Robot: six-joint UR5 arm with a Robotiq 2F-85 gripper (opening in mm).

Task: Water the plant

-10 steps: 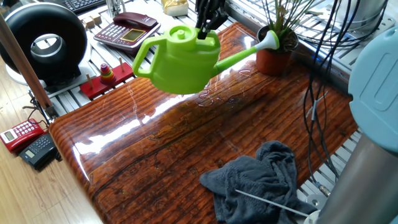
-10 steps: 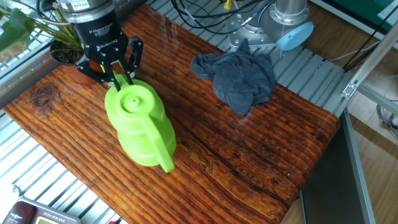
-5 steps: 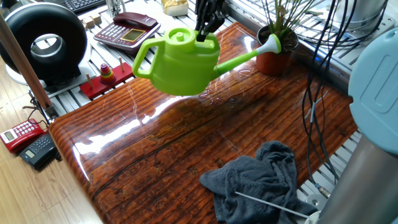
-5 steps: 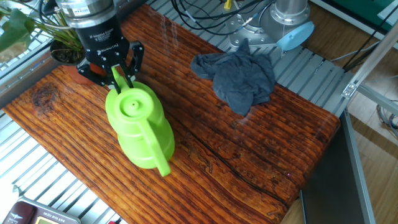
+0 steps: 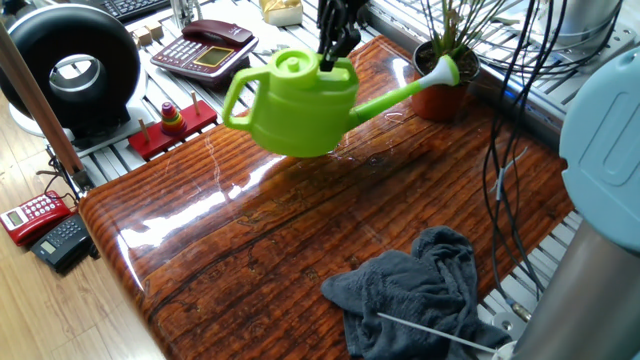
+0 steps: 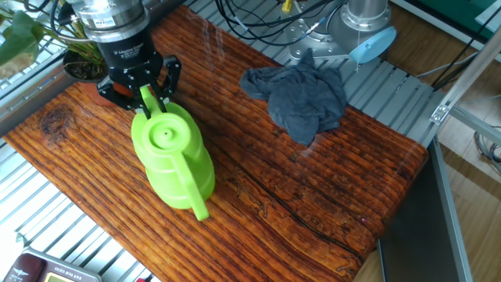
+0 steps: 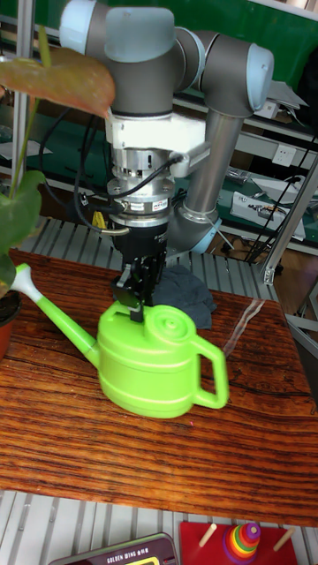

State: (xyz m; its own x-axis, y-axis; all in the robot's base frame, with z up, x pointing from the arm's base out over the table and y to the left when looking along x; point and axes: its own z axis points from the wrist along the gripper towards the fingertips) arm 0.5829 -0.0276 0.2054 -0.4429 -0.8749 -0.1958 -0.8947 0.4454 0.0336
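The lime-green watering can point(image 5: 298, 112) hangs just above the wooden table point(image 5: 260, 240), and my gripper point(image 5: 335, 48) is shut on its top edge beside the filler cap. Its white spout head point(image 5: 446, 70) reaches the plant point(image 5: 452, 40), thin grassy leaves in a terracotta pot point(image 5: 438, 100), and hovers at the pot's rim. From the other side the gripper point(image 6: 149, 99) sits over the can point(image 6: 174, 163), with the plant point(image 6: 78, 61) just behind it. The tall view shows the gripper point(image 7: 136, 297), the can point(image 7: 161, 364) and its spout head point(image 7: 23, 282) by the pot point(image 7: 6, 323).
A crumpled grey cloth point(image 5: 415, 295) lies at the table's near right end. Black cables point(image 5: 508, 150) hang beside the plant. A red phone point(image 5: 205, 48), a black ring-shaped device point(image 5: 70, 65) and a red stacking toy point(image 5: 172, 122) stand beyond the left edge. The arm's base point(image 6: 356, 31) is behind the cloth.
The can has shifted a little toward the plant with the gripper still on it, and the spout head now reaches the pot's rim.
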